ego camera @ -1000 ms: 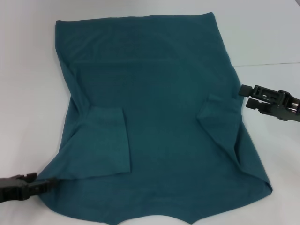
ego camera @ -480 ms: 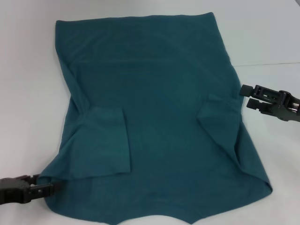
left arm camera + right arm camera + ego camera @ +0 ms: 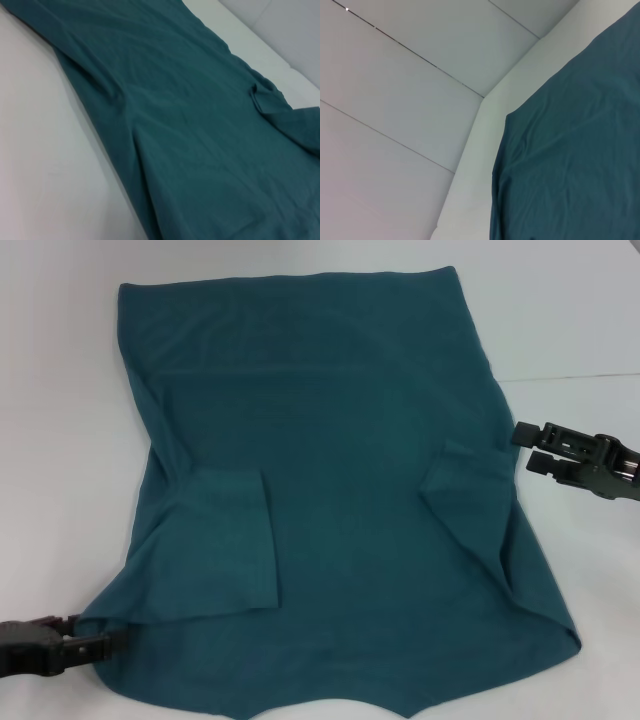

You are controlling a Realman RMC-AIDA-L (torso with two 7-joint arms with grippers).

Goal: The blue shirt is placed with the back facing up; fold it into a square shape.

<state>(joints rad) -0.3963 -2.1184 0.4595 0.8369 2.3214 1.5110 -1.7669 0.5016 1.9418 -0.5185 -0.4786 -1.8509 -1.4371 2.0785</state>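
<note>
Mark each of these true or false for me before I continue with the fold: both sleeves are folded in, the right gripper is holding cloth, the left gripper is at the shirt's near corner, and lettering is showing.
1. Both sleeves of the blue shirt are folded inward onto its body. True.
2. The right gripper is clamped on the cloth. False: its fingers are open beside the shirt's right edge, with nothing between them.
3. The left gripper is at the shirt's near left corner. True: its tips meet the cloth edge there, though I cannot tell whether they grip it.
4. Cream lettering shows on the upper side. False: the visible side is plain.
5. The shirt lies on a white table. True.
</note>
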